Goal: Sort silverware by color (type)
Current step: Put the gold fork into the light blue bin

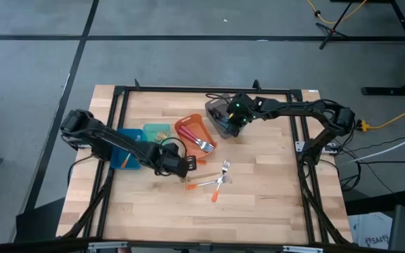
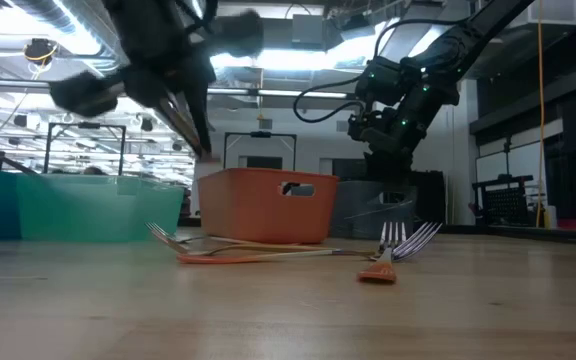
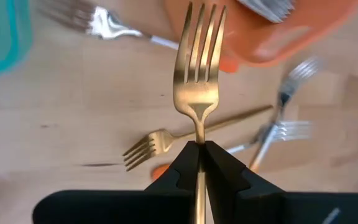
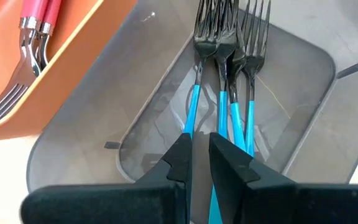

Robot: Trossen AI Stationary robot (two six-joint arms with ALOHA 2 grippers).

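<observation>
Between the fingers of the left gripper (image 3: 200, 149) a gold fork (image 3: 199, 68) is pinched by its neck, tines pointing away from the fingertips, so that hand is clenched on a piece and lifted clear of the wood. Just past those fingertips, on the table (image 1: 273, 204), lie the pieces not yet sorted: another gold-handled fork (image 3: 166, 140), an orange-handled piece (image 1: 216, 193) and a couple of forks (image 3: 281, 127) with blurred handles whose colour I cannot tell. Beyond the held fork's tines stands the orange bin (image 1: 192, 130), with pink-handled forks (image 4: 33, 37) already lying in it, and off to the side of the fingers the teal bin (image 1: 129, 144), where something gold seems to lie, too small to be sure of. Farther across the table the right gripper (image 4: 201, 155) hangs over the grey bin (image 1: 220, 116); its fingers stand nearly together but empty above a blue handle (image 4: 216, 202) lying in the bin, while three more blue-handled forks (image 4: 229, 68) rest in the bin just beyond the fingertips. By my reckoning the sort is well past halfway: the blues and pinks are mostly binned, one piece is in hand, and a small heap on the wood is left to clear.
</observation>
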